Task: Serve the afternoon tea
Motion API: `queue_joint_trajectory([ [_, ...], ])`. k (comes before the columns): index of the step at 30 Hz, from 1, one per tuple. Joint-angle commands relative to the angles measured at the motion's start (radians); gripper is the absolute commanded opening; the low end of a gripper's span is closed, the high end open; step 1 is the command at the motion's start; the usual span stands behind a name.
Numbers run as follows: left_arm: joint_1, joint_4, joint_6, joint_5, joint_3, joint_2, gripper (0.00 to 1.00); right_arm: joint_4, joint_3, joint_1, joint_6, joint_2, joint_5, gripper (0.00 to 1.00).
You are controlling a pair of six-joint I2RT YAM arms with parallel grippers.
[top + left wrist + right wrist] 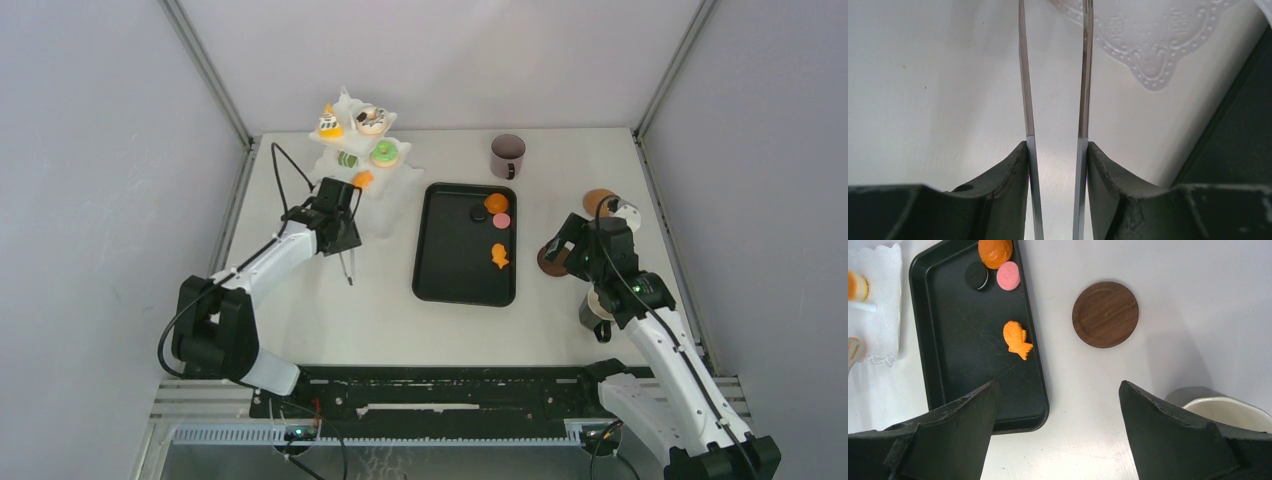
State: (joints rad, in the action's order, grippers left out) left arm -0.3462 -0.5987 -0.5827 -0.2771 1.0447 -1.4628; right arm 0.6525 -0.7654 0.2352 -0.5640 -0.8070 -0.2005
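My left gripper (345,245) (1057,147) is shut on a pair of metal tongs (347,268) (1027,100), whose two blades stay apart with nothing between them; their tips run out of the wrist view. Toy pastries sit on the white stand (340,105), and an orange one (362,179) lies on its lowest tier. The black tray (465,280) (963,330) holds an orange bun (995,252), a pink cookie (1008,276), a dark cookie (977,275) and an orange fish (1017,339). My right gripper (560,245) (1058,390) hangs open over a round brown coaster. One mug (507,155) stands at the back, another (1228,410) beside my right fingers.
A round brown coaster (1105,314) lies right of the tray, and a second one (598,200) sits farther back. The stand's lace-edged base (1153,40) is just ahead of the tongs, with the tray edge (1243,125) to its right. Walls enclose the table.
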Motion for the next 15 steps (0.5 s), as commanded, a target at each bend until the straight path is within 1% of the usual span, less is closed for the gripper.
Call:
queue_joint_trajectory([
  [1, 0.024, 0.083, 0.036, 0.010, 0.053, -0.040, 0.30, -0.027, -0.004, -0.004, -0.003, 0.021, -0.001, 0.96],
  [3, 0.027, 0.089, 0.046, 0.012, 0.057, -0.052, 0.31, -0.027, -0.003, -0.004, -0.001, 0.024, 0.000, 0.96],
  [8, 0.029, 0.082, 0.059, 0.006, 0.063, -0.060, 0.41, -0.027, -0.003, -0.002, -0.001, 0.028, 0.004, 0.96],
  [12, 0.029, 0.083, 0.064, 0.018, 0.061, -0.045, 0.43, -0.031, -0.003, -0.002, -0.003, 0.025, 0.010, 0.96],
  [15, 0.029, 0.081, 0.072, 0.040, 0.063, -0.034, 0.46, -0.034, -0.004, -0.002, -0.007, 0.025, 0.017, 0.96],
])
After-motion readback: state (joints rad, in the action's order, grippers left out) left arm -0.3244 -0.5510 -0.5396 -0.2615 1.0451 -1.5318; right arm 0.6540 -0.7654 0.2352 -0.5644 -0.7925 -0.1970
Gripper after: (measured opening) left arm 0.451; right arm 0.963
